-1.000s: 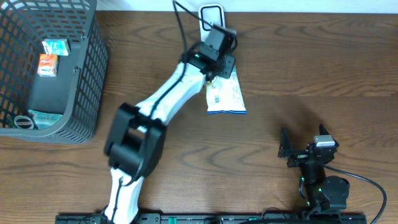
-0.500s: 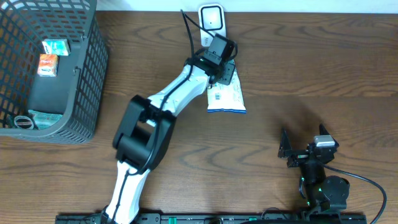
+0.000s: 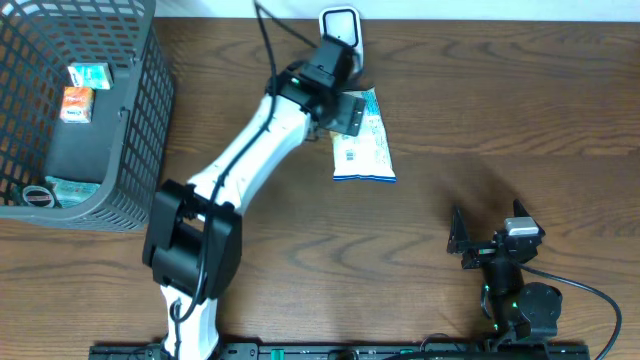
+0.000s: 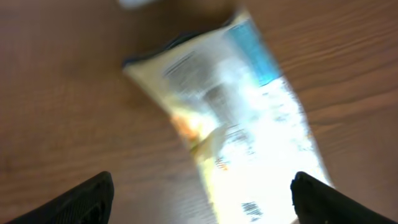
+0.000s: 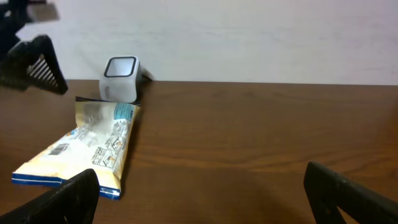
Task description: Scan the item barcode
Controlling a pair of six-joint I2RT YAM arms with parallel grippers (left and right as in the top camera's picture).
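Overhead, left claw (image 3: 352, 113) splayed wide over snack packet (image 3: 363, 155), print unreadable, right claw (image 3: 487, 228) spread, empty.

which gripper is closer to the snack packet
Left. The left gripper hangs right over the far end of the snack packet, jaws open. The right gripper sits well off to the packet's right, nearer the table's front edge.

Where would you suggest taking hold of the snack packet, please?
Probably across its narrow width at the end nearest the scanner, from straight above: the snack packet lies flat, both long edges free, and the open left gripper hangs right over it.
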